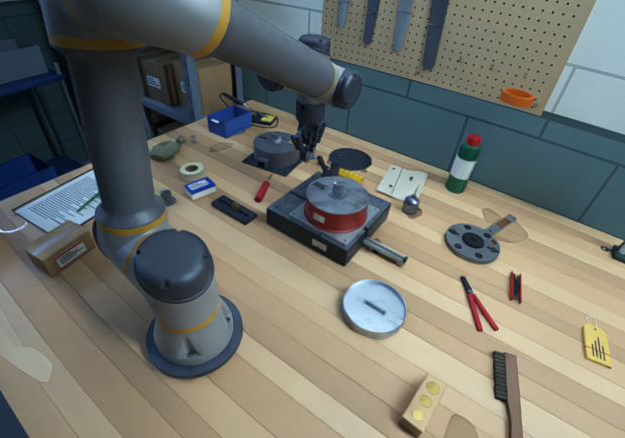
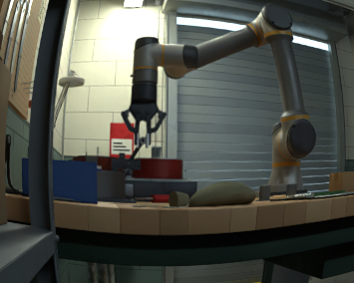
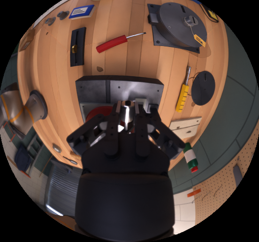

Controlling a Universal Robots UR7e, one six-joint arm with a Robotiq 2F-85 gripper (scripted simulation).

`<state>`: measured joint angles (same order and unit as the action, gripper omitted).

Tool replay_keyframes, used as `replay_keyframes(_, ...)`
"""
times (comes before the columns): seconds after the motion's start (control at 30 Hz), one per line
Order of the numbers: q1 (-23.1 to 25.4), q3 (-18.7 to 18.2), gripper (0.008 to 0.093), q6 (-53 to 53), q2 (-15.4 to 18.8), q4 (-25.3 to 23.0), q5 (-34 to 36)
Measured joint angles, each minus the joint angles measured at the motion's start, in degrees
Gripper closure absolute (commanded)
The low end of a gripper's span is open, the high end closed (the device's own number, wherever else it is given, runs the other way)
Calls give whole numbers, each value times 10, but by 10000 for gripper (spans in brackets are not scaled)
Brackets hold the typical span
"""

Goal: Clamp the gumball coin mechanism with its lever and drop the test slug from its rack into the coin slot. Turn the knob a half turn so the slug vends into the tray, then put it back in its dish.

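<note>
The clamp lever (image 3: 126, 113), a shiny metal rod with a dark tip, stands up at the far edge of the fixture and my gripper (image 3: 126, 108) (image 1: 309, 150) (image 2: 143, 142) is closed around its upper end. Below it sits the gumball coin mechanism (image 1: 336, 204), a red drum with a grey top plate and a central knob (image 1: 339, 187), on a dark base plate (image 1: 326, 227). The black slug rack (image 1: 234, 209) (image 3: 77, 46) lies left of the base with a brass slug (image 3: 74, 48) in its groove. A round metal dish (image 1: 374, 308) sits nearer the front.
Behind the fixture stand a grey second mechanism (image 1: 275, 150), a black disc (image 1: 349, 159), a yellow-handled tool (image 1: 350, 175) and a blue bin (image 1: 229, 121). A red screwdriver (image 1: 262, 188) lies left, a hinge plate (image 1: 402, 182) and bottle (image 1: 464, 164) right. A pegboard (image 1: 452, 41) covers the wall.
</note>
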<state>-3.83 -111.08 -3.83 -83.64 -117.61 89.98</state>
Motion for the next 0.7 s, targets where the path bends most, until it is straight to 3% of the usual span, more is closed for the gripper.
replay_keyframes(0.7,-1,-40,934,-1,-12,-28,0)
